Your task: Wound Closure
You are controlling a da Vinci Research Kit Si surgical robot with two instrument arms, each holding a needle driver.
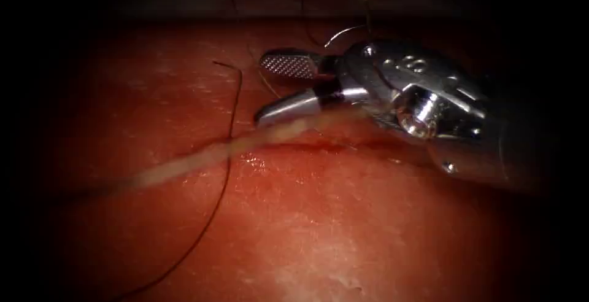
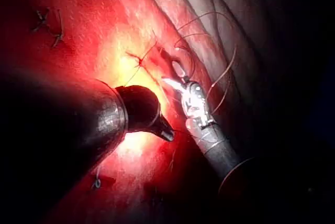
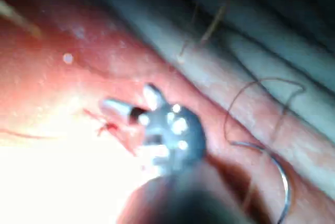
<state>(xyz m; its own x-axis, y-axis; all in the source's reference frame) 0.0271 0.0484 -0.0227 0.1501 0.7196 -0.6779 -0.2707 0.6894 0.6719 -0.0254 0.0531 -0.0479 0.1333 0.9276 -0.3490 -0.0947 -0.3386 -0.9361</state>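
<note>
Needle [image 3: 280, 177] lies free on the tissue [image 1: 343, 234], not in it, at about 4 o'clock from the right tool [image 3: 128, 101] in the right wrist view; held by neither tool. Thread [image 1: 228, 148] runs from 12 to 7 o'clock across the cut [image 1: 294, 147]. Right tool sits just above the cut, jaws spread, holding nothing. Left tool [image 2: 166, 134] hovers over the tissue; can't tell its jaws.
</note>
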